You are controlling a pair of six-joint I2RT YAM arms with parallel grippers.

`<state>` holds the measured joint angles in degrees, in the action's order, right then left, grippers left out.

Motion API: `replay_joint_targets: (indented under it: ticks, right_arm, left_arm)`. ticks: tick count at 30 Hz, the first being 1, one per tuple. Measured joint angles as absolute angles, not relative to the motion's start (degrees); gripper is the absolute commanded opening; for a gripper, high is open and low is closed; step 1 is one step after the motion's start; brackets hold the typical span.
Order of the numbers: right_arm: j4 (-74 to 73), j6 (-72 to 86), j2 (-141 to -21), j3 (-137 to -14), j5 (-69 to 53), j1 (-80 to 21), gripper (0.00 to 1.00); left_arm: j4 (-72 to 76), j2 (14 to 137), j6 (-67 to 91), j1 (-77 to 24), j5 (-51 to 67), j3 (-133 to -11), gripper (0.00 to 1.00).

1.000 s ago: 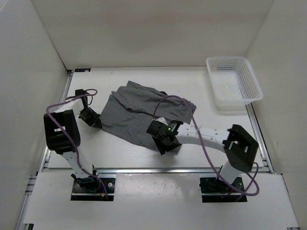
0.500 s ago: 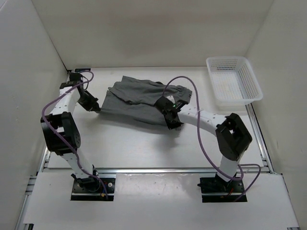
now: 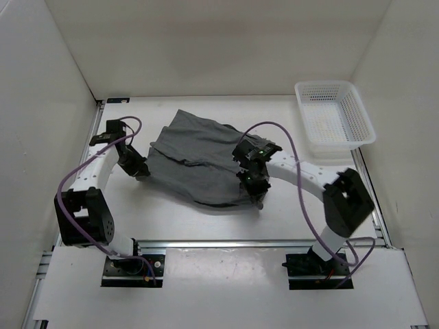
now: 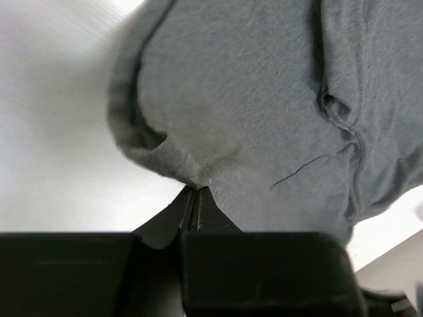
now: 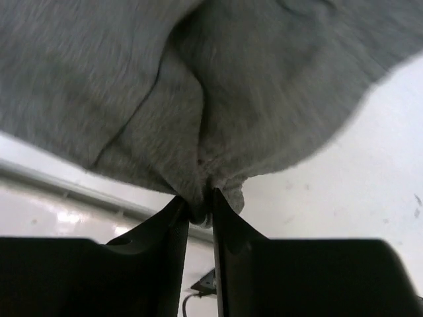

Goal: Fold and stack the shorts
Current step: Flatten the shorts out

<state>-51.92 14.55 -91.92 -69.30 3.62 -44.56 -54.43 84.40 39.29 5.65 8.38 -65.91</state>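
On the table (image 3: 206,219), the left gripper (image 3: 141,169) and right gripper (image 3: 256,197) are pinching the shorts (image 3: 199,161), dragging them back toward 6 o'clock to flatten.

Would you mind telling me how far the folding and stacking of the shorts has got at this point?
Done: the left gripper and right gripper are each pinched shut on an edge of the shorts. In hand: the cloth is rumpled between them. Left: no tidy fold shows, and stacking is not begun.

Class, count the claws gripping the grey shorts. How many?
2. The left claw pinches the shorts at their left edge; the right claw pinches their near right edge.
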Motion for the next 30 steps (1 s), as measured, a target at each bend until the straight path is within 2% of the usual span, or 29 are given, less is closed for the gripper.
replay_joint_targets:
  ticks: [4, 7, 8, 10, 12, 14, 18, 25, 27, 28, 30]
  right_arm:
    - [-51.7, 14.5, -104.0, -73.3, 2.3, -42.7, 0.24]
    - [-50.4, 14.8, -108.9, -75.7, 2.7, -41.9, 0.28]
    - [-50.4, 14.9, -109.3, -76.2, 2.8, -41.8, 0.39]
    - [-50.3, 15.2, -109.5, -76.7, 2.8, -41.8, 0.47]
    - [-49.9, 15.7, -109.4, -76.7, 2.8, -41.8, 0.63]
    - [-49.4, 16.2, -109.2, -76.0, 3.0, -41.9, 0.64]
    - [-49.2, 17.8, -105.2, -72.4, 5.0, -41.9, 0.64]
    - [-51.1, 23.7, -89.6, -71.0, 13.0, -41.9, 0.64]
    - [-51.4, 24.8, -85.9, -71.0, 14.3, -41.9, 0.55]
    - [-51.4, 25.1, -84.2, -71.0, 14.7, -41.9, 0.36]
    - [-51.5, 25.1, -81.6, -70.9, 15.0, -42.6, 0.28]
  left_arm:
    - [-53.5, 88.0, 39.6, 3.5, 8.4, -66.0, 0.1]
    - [-53.4, 88.7, 39.5, 3.5, 8.1, -66.2, 0.1]
    - [-53.4, 88.7, 39.5, 3.5, 8.0, -66.4, 0.1]
    - [-53.3, 88.7, 39.4, 3.5, 7.9, -66.7, 0.1]
    - [-53.3, 88.7, 39.4, 3.5, 7.9, -66.9, 0.1]
    - [-53.2, 88.7, 39.3, 3.5, 7.9, -66.9, 0.1]
    - [-53.1, 88.8, 39.2, 3.2, 7.9, -66.9, 0.1]
    - [-52.9, 89.8, 39.2, 3.2, 7.9, -68.7, 0.1]
    - [-52.8, 90.4, 39.2, 3.2, 7.9, -69.2, 0.1]
    - [-52.7, 90.7, 39.2, 3.1, 7.9, -69.4, 0.1]
    - [-52.7, 91.0, 39.2, 2.9, 7.9, -69.5, 0.1]
